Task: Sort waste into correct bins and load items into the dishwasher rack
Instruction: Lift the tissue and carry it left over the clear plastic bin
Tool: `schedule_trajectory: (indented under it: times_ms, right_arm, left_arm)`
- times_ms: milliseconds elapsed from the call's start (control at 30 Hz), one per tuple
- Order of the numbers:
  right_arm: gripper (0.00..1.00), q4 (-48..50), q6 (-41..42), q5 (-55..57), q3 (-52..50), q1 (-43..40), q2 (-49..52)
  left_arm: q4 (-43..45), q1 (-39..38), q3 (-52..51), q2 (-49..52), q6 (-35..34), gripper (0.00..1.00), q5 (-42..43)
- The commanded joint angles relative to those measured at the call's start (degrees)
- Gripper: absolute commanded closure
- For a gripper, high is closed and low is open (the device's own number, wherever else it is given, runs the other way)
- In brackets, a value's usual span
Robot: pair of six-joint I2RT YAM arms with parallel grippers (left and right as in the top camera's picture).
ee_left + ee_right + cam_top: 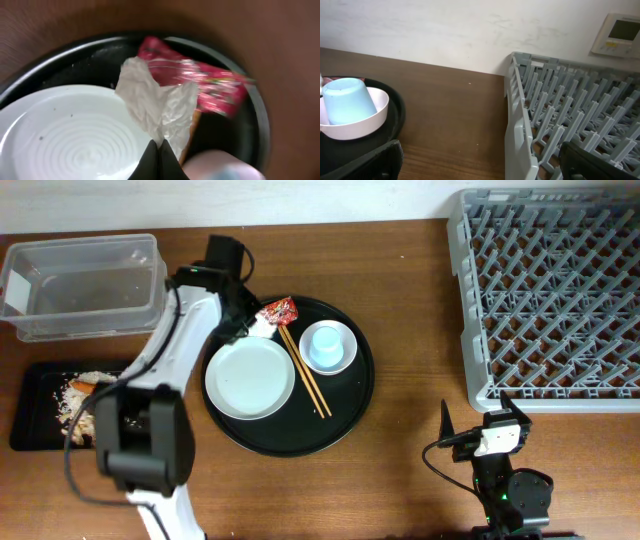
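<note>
My left gripper (250, 326) is over the back rim of the round black tray (345, 415), its jaws (160, 148) shut on the lower edge of the crumpled white tissue (155, 100). The red snack wrapper (205, 82) lies just behind the tissue (263, 324). The round pale dish (250, 378) sits on the tray's left, also in the left wrist view (65, 132). The chopsticks (305, 372) lie between the dish and the light blue cup (328, 344). My right gripper (482, 420) is open and empty near the front edge, with the rack (580, 115) to its right.
The clear box (85, 280) stands at the back left. The flat black tray (35, 385) in front of it holds rice-like scraps (80, 395) and an orange piece. The grey rack (550, 290) fills the back right. The cup (347, 100) sits upside down in a pale bowl (360, 127).
</note>
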Motion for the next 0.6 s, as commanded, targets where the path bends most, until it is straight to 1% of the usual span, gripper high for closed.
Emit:
schedule_trajectory:
  times_ms: [0,167,300,433,567]
  right_arm:
    - [0.02,-0.39,0.26,0.50,-0.28,-0.20,-0.33]
    - [0.02,-0.39,0.26,0.50,-0.28,-0.20,-0.33]
    - [0.02,-0.39,0.26,0.50,-0.28,-0.20,-0.33]
    - [0.02,-0.39,0.26,0.50,-0.28,-0.20,-0.33]
    - [0.02,-0.39,0.26,0.50,-0.28,-0.20,-0.33]
  left_arm:
    - [-0.04,1.44,0.04,-8.11,2.56,0.99,-1.05]
    - [-2.84,4.37,0.04,-13.55,2.56,0.99,-1.29]
    - [-9.14,7.82,0.04,-16.28,2.56,0.99,-3.50]
    - [-15.80,12.85,0.04,-17.84,2.54,0.99,-6.93]
    - [-19.54,17.97,0.04,-18.03,2.51,0.99,-7.06]
